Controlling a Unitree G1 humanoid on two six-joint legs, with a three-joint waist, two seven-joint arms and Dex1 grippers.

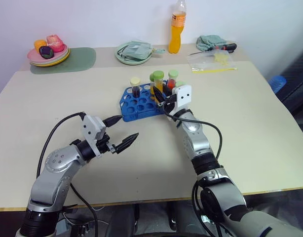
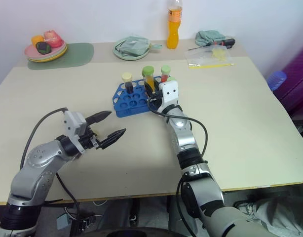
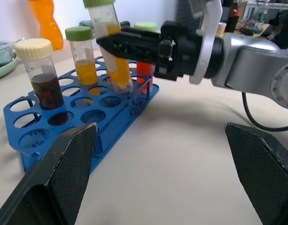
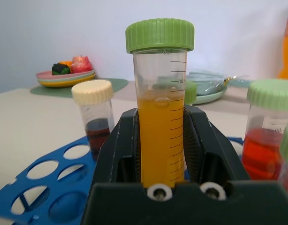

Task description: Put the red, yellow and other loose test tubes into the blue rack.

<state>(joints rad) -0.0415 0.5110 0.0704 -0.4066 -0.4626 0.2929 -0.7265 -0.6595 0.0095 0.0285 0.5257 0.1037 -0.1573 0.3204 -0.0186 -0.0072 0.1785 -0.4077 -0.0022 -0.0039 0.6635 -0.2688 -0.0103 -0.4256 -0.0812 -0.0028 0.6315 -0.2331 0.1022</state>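
right pincer (image 3: 117, 44): clamped on yellow tube (image 4: 159, 122), its base at a hole in the blue rack (image 1: 134, 106)
left pincer (image 2: 106, 127): spread, idle over desk (image 1: 250, 123)
tip: straighten tube, seat fully, then release

Showing silver-grey arm shells, black joints, white wrist blocks, black cables looping off both forearms; left tool (image 1: 120, 133) and right tool (image 1: 160, 98) wearing ridged black fingers
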